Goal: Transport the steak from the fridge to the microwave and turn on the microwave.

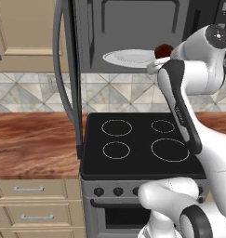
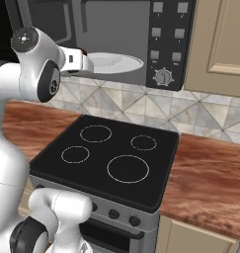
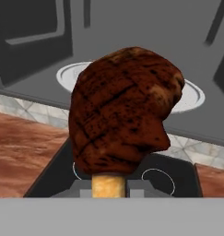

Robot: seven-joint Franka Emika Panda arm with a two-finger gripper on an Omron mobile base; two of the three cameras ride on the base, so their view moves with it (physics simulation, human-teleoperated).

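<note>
steak (image 3: pixel 122 110) clamped in end effector (image 3: pixel 109 184), before microwave (image 3: pixel 132 27) turntable.

The cavity of the wide black microwave (image 2: pixel 116 39) is left open above its round white turntable plate (image 2: pixel 114 63); its swung-out door (image 1: pixel 70 69) bounds the left side.

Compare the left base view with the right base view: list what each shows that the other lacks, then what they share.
Left base view alone: the microwave's open door, the steak above the arm's wrist, and cabinet drawers beside the oven.
Right base view alone: the microwave's knob.
Both: the white turntable plate, the stove, the wooden counter and the tiled wall.
</note>
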